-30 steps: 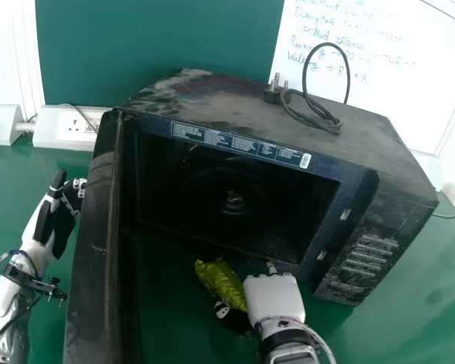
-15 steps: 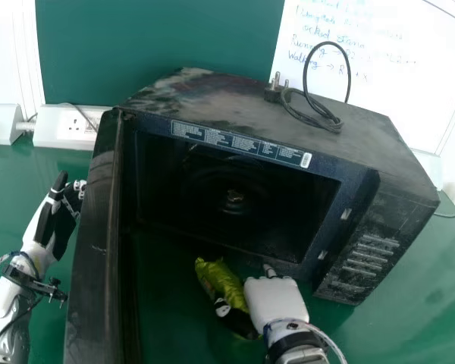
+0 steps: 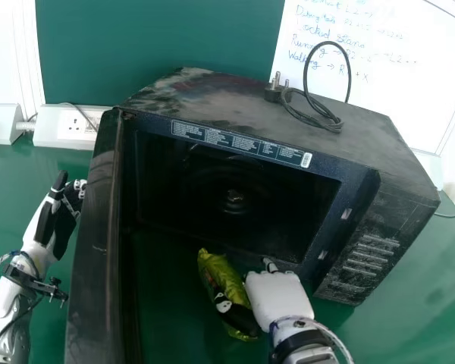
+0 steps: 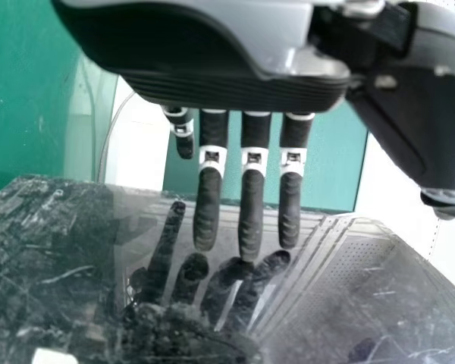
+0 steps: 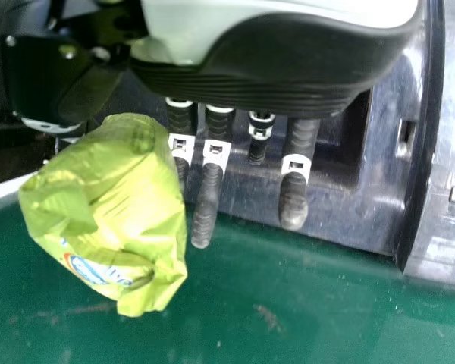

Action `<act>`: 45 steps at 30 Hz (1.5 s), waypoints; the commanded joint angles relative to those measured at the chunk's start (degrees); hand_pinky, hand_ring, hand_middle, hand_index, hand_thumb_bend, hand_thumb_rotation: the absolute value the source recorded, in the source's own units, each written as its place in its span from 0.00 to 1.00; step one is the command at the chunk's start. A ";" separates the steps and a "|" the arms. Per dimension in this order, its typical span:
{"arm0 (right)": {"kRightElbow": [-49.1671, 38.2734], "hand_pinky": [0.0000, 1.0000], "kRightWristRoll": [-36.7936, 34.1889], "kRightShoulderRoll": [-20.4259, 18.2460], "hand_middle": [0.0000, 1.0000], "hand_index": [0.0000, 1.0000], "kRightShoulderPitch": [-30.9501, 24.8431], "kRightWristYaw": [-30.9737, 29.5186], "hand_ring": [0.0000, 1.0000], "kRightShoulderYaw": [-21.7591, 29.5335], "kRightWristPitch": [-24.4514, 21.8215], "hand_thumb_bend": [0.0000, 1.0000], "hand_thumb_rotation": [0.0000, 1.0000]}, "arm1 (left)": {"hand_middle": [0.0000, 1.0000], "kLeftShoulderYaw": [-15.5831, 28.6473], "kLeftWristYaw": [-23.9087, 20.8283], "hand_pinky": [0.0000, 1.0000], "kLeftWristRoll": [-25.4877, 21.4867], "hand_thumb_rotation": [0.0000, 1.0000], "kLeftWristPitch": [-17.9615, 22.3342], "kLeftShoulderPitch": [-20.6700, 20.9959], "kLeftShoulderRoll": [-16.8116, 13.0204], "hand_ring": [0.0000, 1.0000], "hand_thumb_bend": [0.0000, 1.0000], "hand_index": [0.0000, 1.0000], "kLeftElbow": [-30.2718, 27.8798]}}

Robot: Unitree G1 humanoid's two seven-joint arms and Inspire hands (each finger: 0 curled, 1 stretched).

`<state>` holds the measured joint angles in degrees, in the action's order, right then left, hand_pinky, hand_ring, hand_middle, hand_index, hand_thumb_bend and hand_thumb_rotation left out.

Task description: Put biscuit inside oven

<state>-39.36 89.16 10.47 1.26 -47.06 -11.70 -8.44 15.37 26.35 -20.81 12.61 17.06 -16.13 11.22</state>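
At the far left, a socket strip (image 3: 68,129) sits by the wall on the green table (image 3: 409,311). Nearer, the left hand (image 3: 57,220), open with fingers extended, is just beside the scratched, glossy door (image 3: 95,243), which mirrors those fingers. The door stands open on the left of the oven (image 3: 235,95); table shows between it and the packet (image 3: 214,274). That packet, green with a blue-and-white logo (image 5: 91,269), is outside the oven, before the opening's near edge. The right hand (image 3: 277,296) grips it, thumb across it; whether it touches the table, I cannot tell. A printed label (image 3: 243,144) runs along the opening's top edge. Plug (image 3: 275,91) and cord (image 3: 326,124) lie on the dusty top. Right of these, handwriting crosses the far whiteboard (image 3: 409,91), and table extends past the oven's right side.
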 commanded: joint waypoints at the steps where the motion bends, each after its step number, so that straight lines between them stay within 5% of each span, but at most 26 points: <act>1: -1.03 0.13 -0.77 -0.63 0.47 0.49 0.80 0.91 0.19 0.60 -0.07 0.53 0.00 | 0.41 -0.14 0.18 0.27 -0.04 0.07 -0.14 -0.53 -0.16 0.35 0.51 0.49 -0.82; 9: -1.36 0.08 -1.29 -3.10 0.47 0.48 5.27 0.00 0.17 2.69 -2.03 0.52 0.00 | 0.41 -0.03 0.34 0.27 -0.56 0.06 -0.45 -0.47 -0.19 0.35 0.51 0.49 -0.65; 25: 7.23 0.07 -5.43 -1.01 0.47 0.48 18.29 2.11 0.14 6.73 -4.73 0.53 0.00 | 0.41 0.08 0.05 0.27 -0.27 0.07 -0.41 -0.81 -0.33 0.35 0.51 0.49 -0.91; 36: 23.75 0.10 -6.27 1.41 0.47 0.49 28.32 12.03 0.17 3.11 -7.00 0.53 0.00 | 0.41 -0.08 -0.27 0.27 -0.37 0.06 -1.55 -1.46 -0.31 0.35 0.51 0.49 -2.63; 45: 40.51 0.09 -13.23 3.27 0.47 0.49 35.31 27.68 0.15 -0.30 -5.37 0.53 0.00 | 0.41 -0.02 0.23 0.26 -0.04 0.06 -0.37 -1.52 -0.29 0.35 0.51 0.49 -2.06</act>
<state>-1.17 77.22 13.11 34.56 -22.25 -11.49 -14.14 15.30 26.51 -21.04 11.74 16.25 -16.27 9.30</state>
